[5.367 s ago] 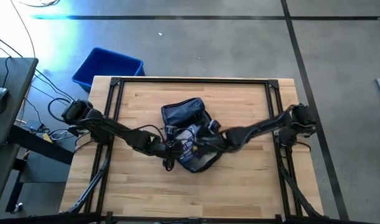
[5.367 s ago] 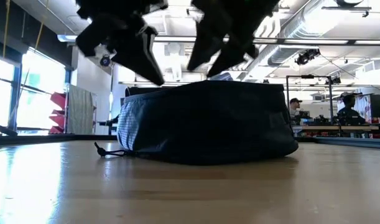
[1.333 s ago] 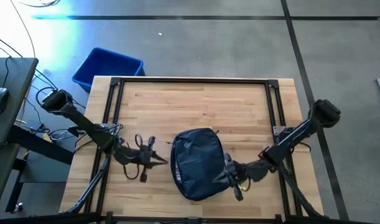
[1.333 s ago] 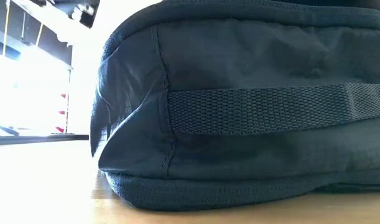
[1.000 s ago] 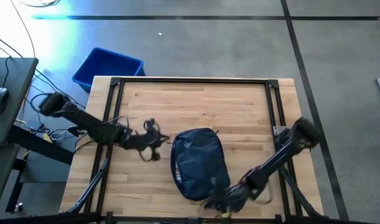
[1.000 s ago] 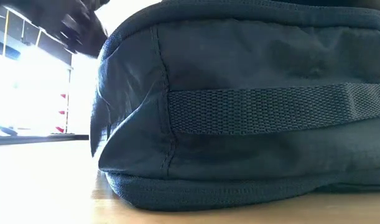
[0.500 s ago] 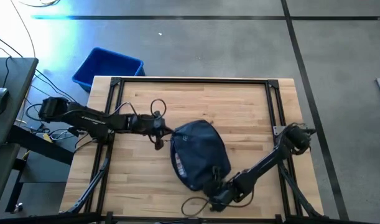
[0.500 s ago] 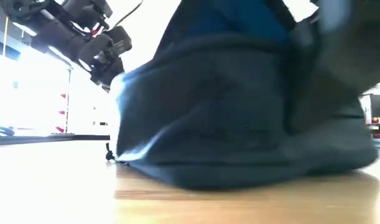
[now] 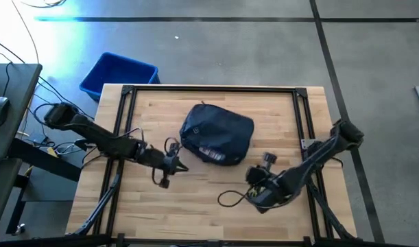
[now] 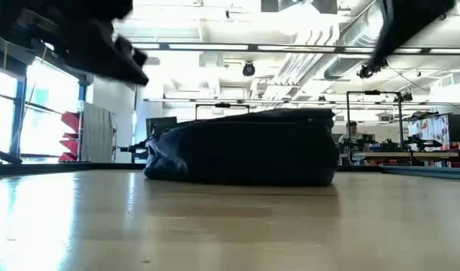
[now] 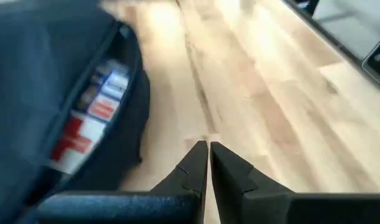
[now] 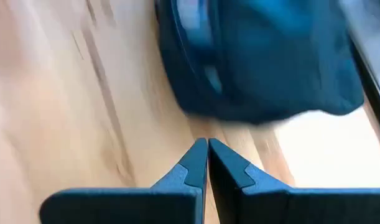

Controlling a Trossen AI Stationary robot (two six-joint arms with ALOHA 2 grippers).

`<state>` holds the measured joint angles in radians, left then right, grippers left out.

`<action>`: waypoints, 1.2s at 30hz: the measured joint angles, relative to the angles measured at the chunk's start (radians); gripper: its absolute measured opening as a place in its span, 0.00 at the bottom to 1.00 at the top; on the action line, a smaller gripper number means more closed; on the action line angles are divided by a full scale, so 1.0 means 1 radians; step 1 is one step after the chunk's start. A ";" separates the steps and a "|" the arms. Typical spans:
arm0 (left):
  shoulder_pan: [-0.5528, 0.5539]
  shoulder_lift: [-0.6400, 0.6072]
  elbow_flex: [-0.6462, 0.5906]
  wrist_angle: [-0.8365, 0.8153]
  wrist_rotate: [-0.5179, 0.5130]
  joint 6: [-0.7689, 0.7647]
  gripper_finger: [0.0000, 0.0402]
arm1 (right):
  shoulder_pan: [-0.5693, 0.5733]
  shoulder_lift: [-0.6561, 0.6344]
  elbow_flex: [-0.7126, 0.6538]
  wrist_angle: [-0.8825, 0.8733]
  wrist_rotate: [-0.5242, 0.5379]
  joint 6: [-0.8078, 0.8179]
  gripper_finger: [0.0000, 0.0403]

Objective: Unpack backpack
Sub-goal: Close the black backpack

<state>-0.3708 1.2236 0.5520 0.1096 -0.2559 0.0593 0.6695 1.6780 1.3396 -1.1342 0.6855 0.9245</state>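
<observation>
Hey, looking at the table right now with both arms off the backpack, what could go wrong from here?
The backpack lies on its side with the opening gaping, and a red-and-white box shows at the edge; another nudge might spill it out. The bag is floppy, so a one-sided grab may just drag it across the table. Both the left gripper and the right gripper are shut, so either must open before reaching in, or it will only push the fabric.
</observation>
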 joint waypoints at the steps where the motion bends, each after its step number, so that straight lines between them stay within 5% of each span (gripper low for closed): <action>1: -0.022 0.000 0.029 -0.056 -0.078 0.035 0.00 | 0.016 -0.008 0.000 0.057 0.036 0.006 0.00; 4: -0.078 0.000 0.132 -0.315 -0.338 0.102 0.01 | 0.051 -0.005 0.000 0.248 0.078 -0.062 0.00; 6: -0.096 0.004 0.191 -0.458 -0.420 0.130 0.04 | 0.063 0.019 0.001 0.389 0.089 -0.132 0.00; 15: -0.003 0.090 0.244 -0.621 -0.328 0.368 0.36 | 0.036 0.218 0.000 0.858 0.095 -0.392 0.00; 22: 0.122 0.228 0.244 -0.629 -0.525 0.523 0.54 | -0.013 0.322 0.000 0.938 -0.001 -0.411 0.00; 31: 0.282 0.361 0.244 -0.533 -0.432 0.547 0.56 | -0.035 0.347 0.000 0.941 -0.033 -0.385 0.00; 36: 0.314 0.422 0.245 -0.398 -0.391 0.510 0.41 | -0.035 0.347 0.000 0.945 -0.030 -0.383 0.00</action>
<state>-0.0565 1.6451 0.7975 -0.2886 -0.6466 0.5690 0.6346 2.0247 1.3396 -0.1890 0.6555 0.5415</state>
